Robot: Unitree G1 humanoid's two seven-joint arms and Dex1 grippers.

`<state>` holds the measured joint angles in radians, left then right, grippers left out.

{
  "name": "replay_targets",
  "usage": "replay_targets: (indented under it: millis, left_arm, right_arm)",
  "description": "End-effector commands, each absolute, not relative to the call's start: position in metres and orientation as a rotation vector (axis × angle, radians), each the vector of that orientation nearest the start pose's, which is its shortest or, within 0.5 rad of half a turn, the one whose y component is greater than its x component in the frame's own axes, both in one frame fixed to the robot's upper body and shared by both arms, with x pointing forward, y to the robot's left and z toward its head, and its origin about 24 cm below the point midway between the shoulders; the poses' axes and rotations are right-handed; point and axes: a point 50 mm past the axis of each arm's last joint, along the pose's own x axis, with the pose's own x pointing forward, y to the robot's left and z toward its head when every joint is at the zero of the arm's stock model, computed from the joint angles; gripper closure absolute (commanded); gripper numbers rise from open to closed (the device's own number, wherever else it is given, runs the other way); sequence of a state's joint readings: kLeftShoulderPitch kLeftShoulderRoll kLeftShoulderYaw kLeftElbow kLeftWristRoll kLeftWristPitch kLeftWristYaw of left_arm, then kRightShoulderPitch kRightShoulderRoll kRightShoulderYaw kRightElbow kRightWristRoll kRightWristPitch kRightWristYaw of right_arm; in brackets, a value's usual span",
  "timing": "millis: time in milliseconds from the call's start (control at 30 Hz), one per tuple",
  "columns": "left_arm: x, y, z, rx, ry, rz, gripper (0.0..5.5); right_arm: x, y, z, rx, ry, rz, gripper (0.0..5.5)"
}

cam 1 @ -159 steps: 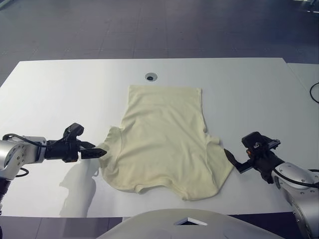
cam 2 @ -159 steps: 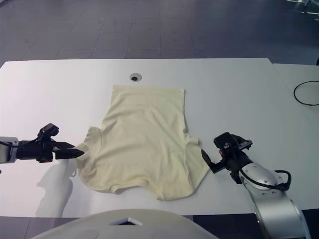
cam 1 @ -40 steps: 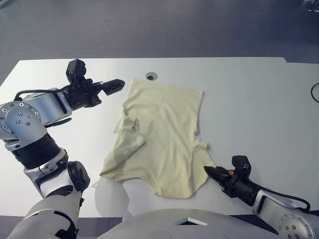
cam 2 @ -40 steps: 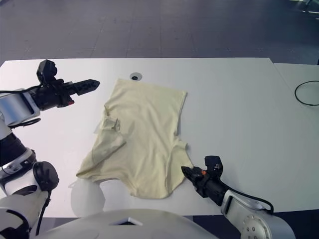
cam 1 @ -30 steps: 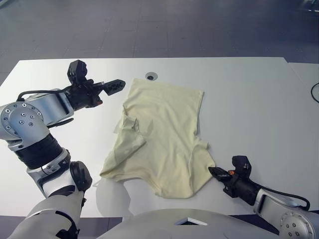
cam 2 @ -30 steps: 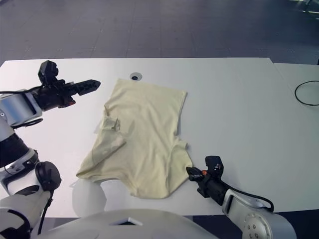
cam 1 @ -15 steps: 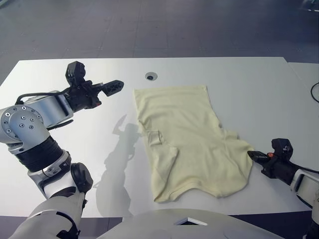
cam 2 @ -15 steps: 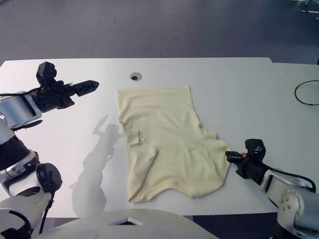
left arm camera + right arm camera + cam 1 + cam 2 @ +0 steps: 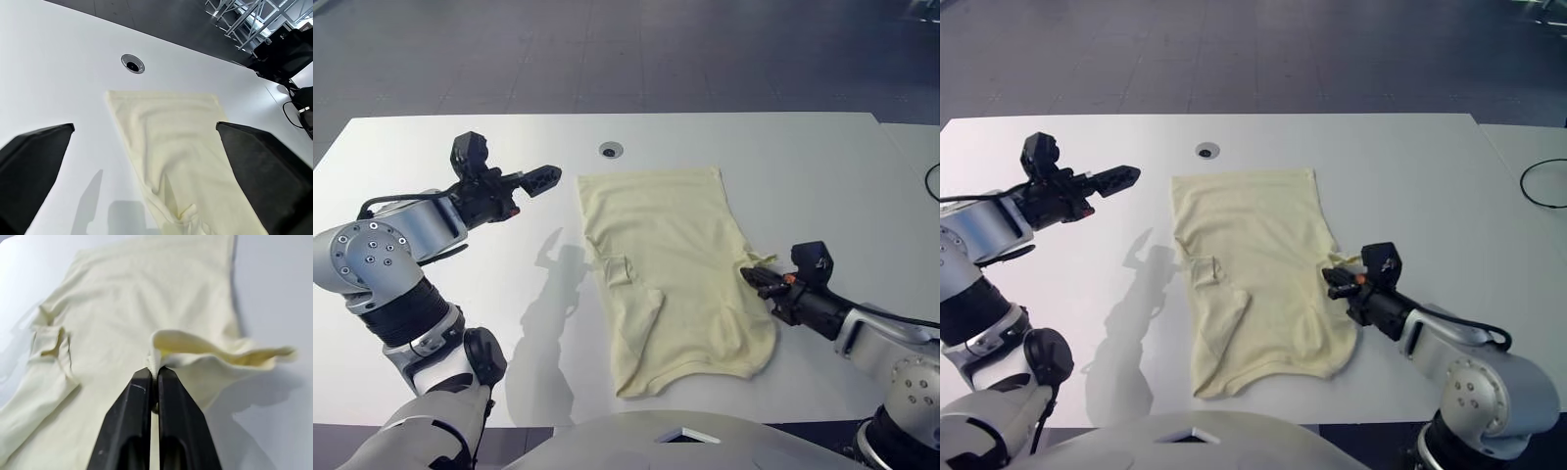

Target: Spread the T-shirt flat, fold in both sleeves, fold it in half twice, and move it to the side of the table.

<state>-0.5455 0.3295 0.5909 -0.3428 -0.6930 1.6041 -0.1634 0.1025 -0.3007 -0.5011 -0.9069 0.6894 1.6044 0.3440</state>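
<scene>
T-shirt [image 9: 671, 245] lies on the table [image 9: 822, 166], left sleeve [image 9: 619, 270] folded in. Right gripper [image 9: 154, 374] pinches the raised right sleeve [image 9: 210, 350]; left gripper [image 9: 546, 177] hovers near its far corner, fingers [image 9: 34, 156] spread.

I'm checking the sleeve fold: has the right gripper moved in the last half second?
Yes. The right gripper, shut on the T-shirt at its sleeve, has carried it inward, toward the robot's left, nearer the round hole in the table.
</scene>
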Motion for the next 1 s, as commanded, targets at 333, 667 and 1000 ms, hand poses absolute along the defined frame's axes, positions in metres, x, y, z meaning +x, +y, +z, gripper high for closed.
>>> replay_targets:
  millis: [333,667,1000]
  left_arm:
    - [0.258,0.214,0.158,-0.417,0.481,-0.304,0.1]
    - [0.254,0.214,0.157,-0.426,0.47,-0.293,0.1]
    - [0.249,0.213,0.154,-0.439,0.463,-0.277,0.1]
  right_arm:
    - [0.15,-0.261,0.097,0.135,0.856,0.194,5.5]
    - [0.133,-0.27,0.088,0.048,0.975,0.238,5.5]
    - [0.148,-0.278,0.098,-0.007,0.914,0.204,5.5]
